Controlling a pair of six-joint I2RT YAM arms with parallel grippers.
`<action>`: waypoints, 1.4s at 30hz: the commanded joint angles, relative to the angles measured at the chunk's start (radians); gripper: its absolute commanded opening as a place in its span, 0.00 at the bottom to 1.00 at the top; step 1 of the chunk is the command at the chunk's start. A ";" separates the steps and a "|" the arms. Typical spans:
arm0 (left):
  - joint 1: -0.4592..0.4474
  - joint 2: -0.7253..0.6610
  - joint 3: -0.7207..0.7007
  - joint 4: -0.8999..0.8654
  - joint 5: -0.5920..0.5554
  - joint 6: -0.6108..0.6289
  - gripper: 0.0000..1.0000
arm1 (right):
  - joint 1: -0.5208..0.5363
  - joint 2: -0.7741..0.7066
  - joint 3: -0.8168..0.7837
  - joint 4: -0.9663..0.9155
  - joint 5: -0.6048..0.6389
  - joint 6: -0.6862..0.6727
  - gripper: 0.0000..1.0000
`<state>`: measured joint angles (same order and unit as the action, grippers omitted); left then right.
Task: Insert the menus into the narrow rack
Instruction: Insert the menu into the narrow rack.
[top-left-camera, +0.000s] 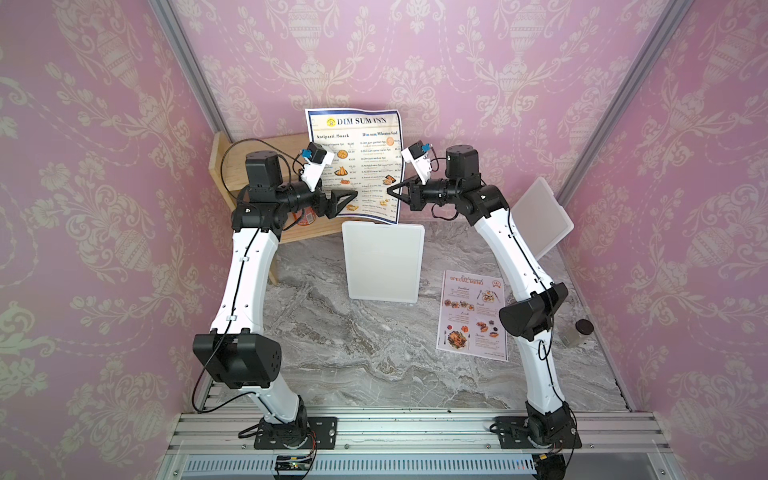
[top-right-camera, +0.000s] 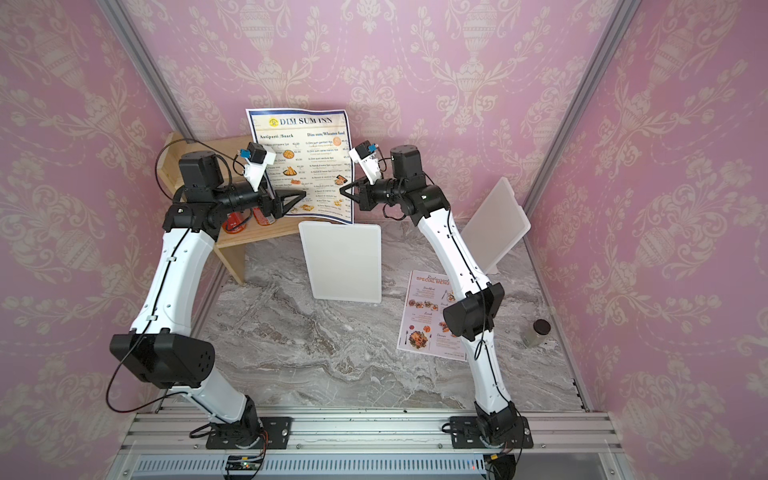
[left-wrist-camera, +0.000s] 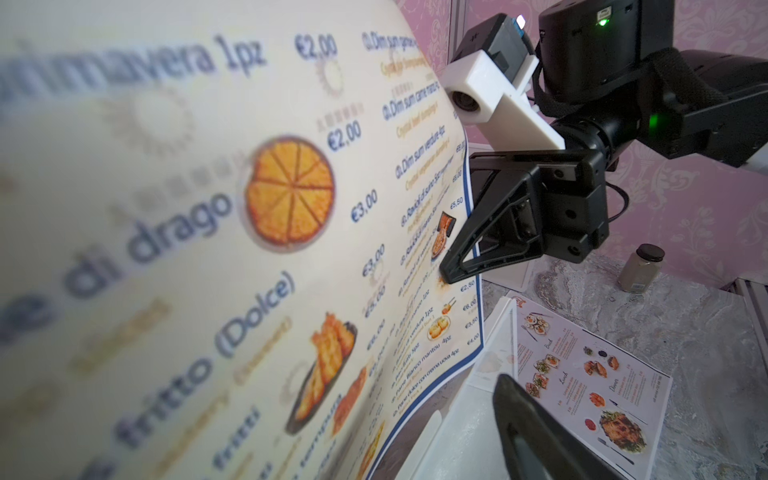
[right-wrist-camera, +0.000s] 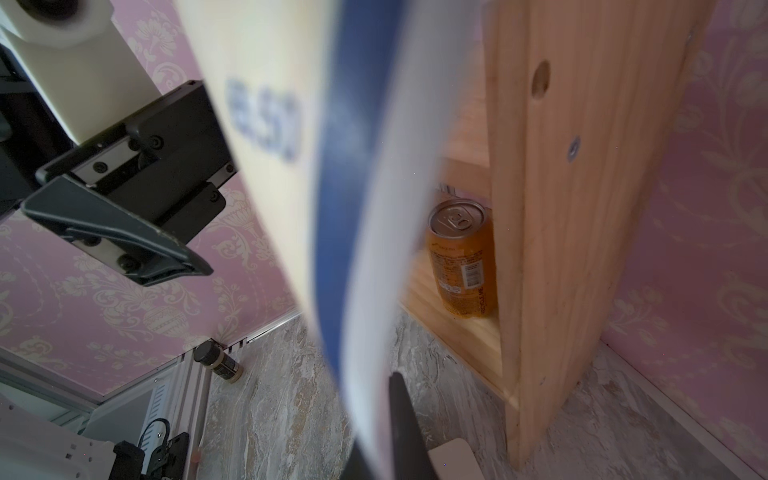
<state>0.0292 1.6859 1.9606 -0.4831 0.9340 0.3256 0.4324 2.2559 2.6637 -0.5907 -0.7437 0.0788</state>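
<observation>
The blue-bordered "DIM SUM INN" menu (top-left-camera: 357, 162) stands upright in the air at the back, in front of the wooden rack (top-left-camera: 226, 156). My right gripper (top-left-camera: 391, 192) is shut on its right edge; the right wrist view shows the sheet (right-wrist-camera: 353, 208) pinched between the two fingers. My left gripper (top-left-camera: 344, 203) is open at the sheet's lower left part. One of its fingers (left-wrist-camera: 532, 428) shows on the printed side; the other is hidden. The pale "SPECIAL MENU" menu (top-left-camera: 473, 316) lies flat on the marble table at the right, partly under my right arm.
A white board (top-left-camera: 382, 262) stands upright mid-table, just below the held sheet. A second white board (top-left-camera: 540, 216) leans on the right wall. A dark-lidded jar (top-left-camera: 577, 332) stands at the right edge. An orange can (right-wrist-camera: 461, 257) sits inside the wooden rack.
</observation>
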 joint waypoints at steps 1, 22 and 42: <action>-0.005 0.024 0.051 -0.052 -0.028 0.026 0.86 | -0.003 0.030 0.029 0.054 0.000 0.044 0.00; -0.005 0.063 0.139 -0.126 -0.078 0.001 0.89 | 0.006 0.063 0.068 0.045 -0.003 0.114 0.00; -0.006 0.094 0.219 -0.167 -0.081 -0.061 0.89 | 0.005 0.066 0.070 -0.012 -0.022 0.125 0.00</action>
<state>0.0292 1.7638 2.1483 -0.6239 0.8562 0.2962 0.4347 2.3215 2.7087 -0.5758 -0.7444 0.1955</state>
